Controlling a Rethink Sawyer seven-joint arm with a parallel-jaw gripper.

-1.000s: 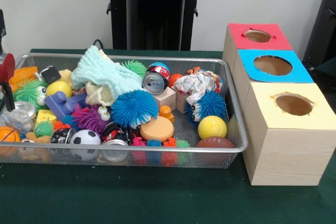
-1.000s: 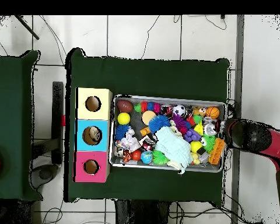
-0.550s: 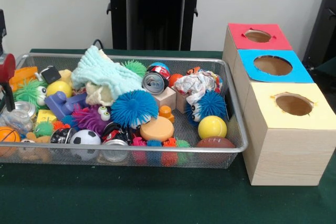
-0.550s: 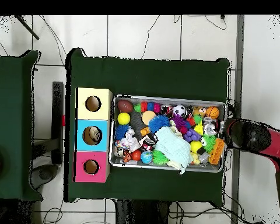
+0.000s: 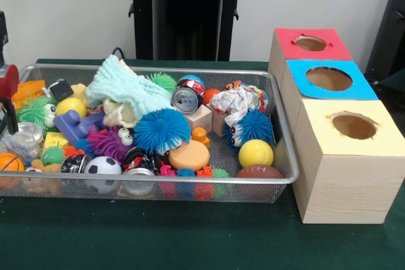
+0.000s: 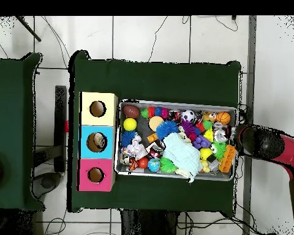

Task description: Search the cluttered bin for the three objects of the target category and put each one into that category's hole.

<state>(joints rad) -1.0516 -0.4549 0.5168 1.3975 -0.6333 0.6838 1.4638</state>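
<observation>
Surface: green cloth-covered table (image 5: 190,245) against a pale wall, with a black pedestal behind it.
Bin: wire-mesh bin (image 5: 278,156) on the left part of the table in the front view, packed with toys.
Boxes: three wooden boxes in a row just right of the bin, each with a round hole on top; the yellow-topped box (image 5: 354,132) is nearest, the blue-topped box (image 5: 332,80) in the middle, the red-topped box (image 5: 310,43) farthest.
Blue-topped box contents: in the overhead view something pale shows inside its hole; what it is cannot be told.
Bin, right end: yellow ball (image 5: 255,153), brown football (image 5: 259,172), crumpled paper (image 5: 237,102), fuzzy blue ball with eyes (image 5: 250,126).
Bin, middle: spiky blue ball (image 5: 161,131), drink can (image 5: 186,99) on a wooden block (image 5: 201,118), orange disc (image 5: 188,155), light blue cloth (image 5: 130,90).
Bin, left end: soccer ball (image 5: 102,166), purple fuzzy toy (image 5: 109,142), small basketball (image 5: 9,162).
Arm: red and black, at the bin's left end in the front view, only its edge showing.
Gripper: gripper (image 6: 234,136) at the bin's rim in the overhead view; cannot tell whether its fingers are spread or closed, nor whether they hold anything.
</observation>
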